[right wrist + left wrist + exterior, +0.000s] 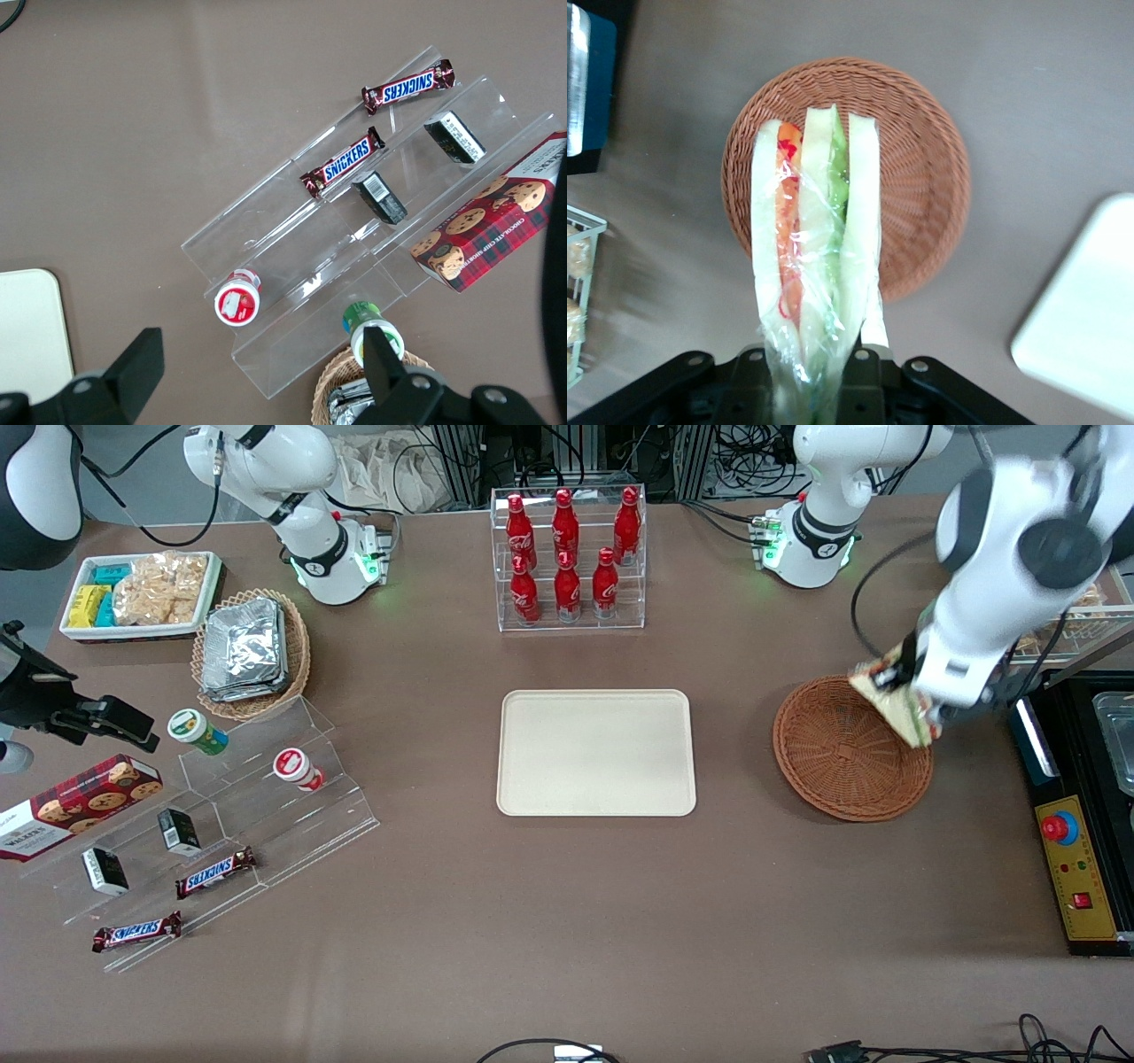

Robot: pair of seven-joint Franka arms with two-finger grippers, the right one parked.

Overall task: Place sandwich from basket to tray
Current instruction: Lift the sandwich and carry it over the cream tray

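Observation:
My left gripper (917, 691) is shut on the sandwich (895, 698), a wedge of pale bread with green and orange-red filling in clear wrap, and holds it in the air above the rim of the reddish-brown wicker basket (837, 757) at the working arm's end. In the left wrist view the sandwich (815, 257) hangs from the gripper (808, 385) over the empty basket (921, 177). The cream-beige tray (595, 753) lies flat at the table's middle, empty; its corner shows in the wrist view (1081, 328).
A clear rack of red bottles (567, 558) stands farther from the front camera than the tray. A black control box (1076, 824) sits beside the basket at the table's edge. A tan basket of foil packets (251, 651), a white snack dish (137, 593) and clear stepped shelves (221, 824) lie toward the parked arm's end.

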